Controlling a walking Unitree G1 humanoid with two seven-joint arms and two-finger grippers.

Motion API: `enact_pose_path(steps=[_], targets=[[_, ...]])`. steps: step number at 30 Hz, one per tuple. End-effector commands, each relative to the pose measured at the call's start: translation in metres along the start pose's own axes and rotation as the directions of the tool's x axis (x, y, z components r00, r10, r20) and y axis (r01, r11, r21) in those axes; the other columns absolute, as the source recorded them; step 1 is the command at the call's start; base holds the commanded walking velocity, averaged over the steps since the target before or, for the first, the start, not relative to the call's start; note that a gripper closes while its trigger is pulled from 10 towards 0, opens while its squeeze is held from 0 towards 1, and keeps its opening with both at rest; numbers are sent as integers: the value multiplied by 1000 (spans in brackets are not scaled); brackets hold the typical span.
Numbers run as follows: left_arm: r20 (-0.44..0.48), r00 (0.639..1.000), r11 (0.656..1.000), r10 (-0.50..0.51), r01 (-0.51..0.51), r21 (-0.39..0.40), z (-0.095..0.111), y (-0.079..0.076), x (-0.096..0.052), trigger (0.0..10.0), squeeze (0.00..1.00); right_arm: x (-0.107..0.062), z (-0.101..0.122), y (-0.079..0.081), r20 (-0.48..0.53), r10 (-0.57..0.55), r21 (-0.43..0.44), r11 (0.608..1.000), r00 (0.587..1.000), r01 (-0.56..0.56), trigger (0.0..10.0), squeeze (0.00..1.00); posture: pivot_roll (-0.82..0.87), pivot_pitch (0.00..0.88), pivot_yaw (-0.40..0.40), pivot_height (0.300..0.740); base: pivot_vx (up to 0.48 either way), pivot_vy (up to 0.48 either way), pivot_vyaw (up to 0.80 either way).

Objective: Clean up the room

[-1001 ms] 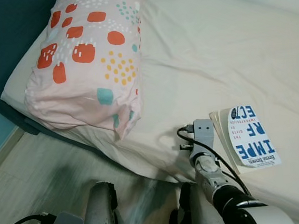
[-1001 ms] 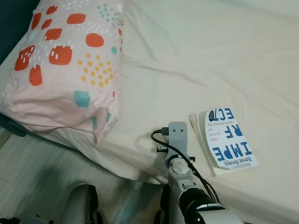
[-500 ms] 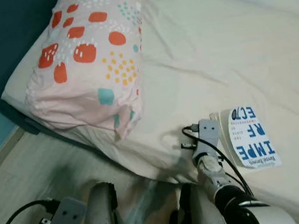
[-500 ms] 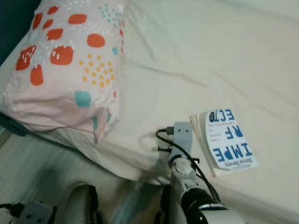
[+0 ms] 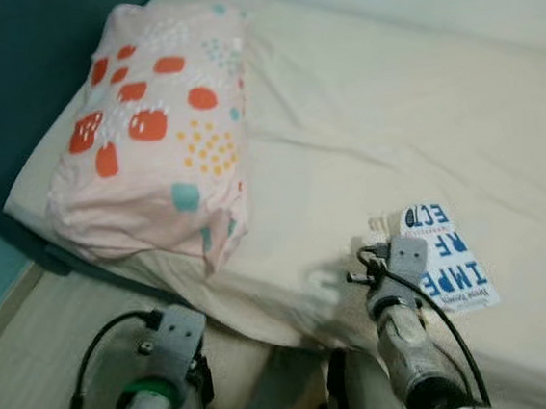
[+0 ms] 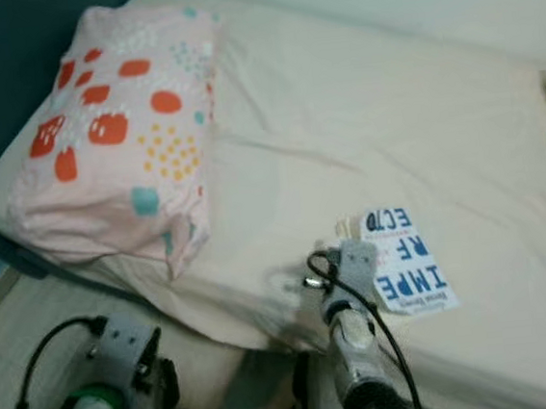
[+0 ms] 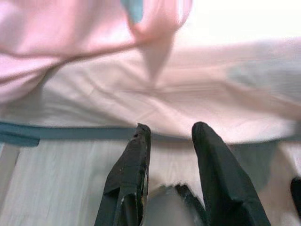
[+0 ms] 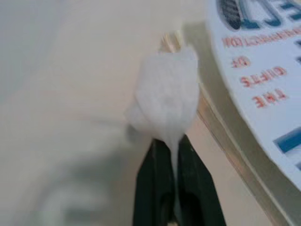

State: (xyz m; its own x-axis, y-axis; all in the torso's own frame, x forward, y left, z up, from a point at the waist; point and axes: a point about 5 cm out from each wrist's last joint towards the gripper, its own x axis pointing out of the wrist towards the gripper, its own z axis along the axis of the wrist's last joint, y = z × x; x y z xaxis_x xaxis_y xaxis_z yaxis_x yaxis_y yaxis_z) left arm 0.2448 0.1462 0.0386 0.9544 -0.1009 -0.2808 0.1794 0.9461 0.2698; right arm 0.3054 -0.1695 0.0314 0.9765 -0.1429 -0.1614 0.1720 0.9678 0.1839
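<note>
Right wrist view: tissue (image 8: 165,94) against book (image 8: 263,89) edge

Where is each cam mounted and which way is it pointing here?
Left eye: on the head, looking down at the bed, pillow and book; both arms at the bottom edge.
Right eye: same head, same scene, set slightly aside.
Left wrist: looks along the open left pincer at the bed's edge, with floor below.
Right wrist: looks along the right pincer, shut on a white tissue beside the book.
Shared: the book's blue lettering appears in the eye views and right wrist.
</note>
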Motion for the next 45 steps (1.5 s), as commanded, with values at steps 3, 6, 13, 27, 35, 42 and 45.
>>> enact_pose_path(steps=[3, 6, 13, 27, 35, 42, 45], targets=[[-39, 999, 1000, -9, 8, -23, -9, -10, 3, 10000, 0, -15, -13, 8, 7, 74, -8, 997, 997, -74, 3333, 0, 4, 53, 48, 607, 0, 0, 0], [-50, 998, 998, 23, -26, -62, -9, -11, 12, 10000, 0, -21, -15, 16, 27, 116, -13, 993, 993, -115, 10000, 0, -9, 36, 54, 607, 0, 0, 0], [-12, 997, 993, 81, -81, -88, 1, -6, 27, 10000, 0, -24, -14, 30, 36, 218, -38, 976, 975, -216, 10000, 0, 2, 16, 30, 607, 0, 0, 0], [11, 994, 990, 108, -107, -90, -3, -4, 26, 10000, 0, -21, -8, 40, 38, 273, -70, 960, 961, -269, 10000, 0, 17, 0, 10, 652, 0, 0, 0], [40, 995, 993, 95, -91, -80, -3, -6, 24, 10000, 0, -22, -10, 39, 29, 260, -68, 964, 965, -258, 10000, 0, 22, 0, 17, 687, 0, 0, 0], [41, 995, 993, 92, -89, -77, -4, -8, 24, 10000, 0, -22, -10, 38, 26, 256, -64, 965, 966, -254, 10000, 0, 24, 0, 18, 712, 0, 0, 0], [42, 995, 993, 91, -88, -75, -3, -8, 24, 10000, 0, -21, -10, 37, 24, 252, -63, 966, 967, -251, 10000, 0, 24, 0, 19, 732, 0, 0, 0]])
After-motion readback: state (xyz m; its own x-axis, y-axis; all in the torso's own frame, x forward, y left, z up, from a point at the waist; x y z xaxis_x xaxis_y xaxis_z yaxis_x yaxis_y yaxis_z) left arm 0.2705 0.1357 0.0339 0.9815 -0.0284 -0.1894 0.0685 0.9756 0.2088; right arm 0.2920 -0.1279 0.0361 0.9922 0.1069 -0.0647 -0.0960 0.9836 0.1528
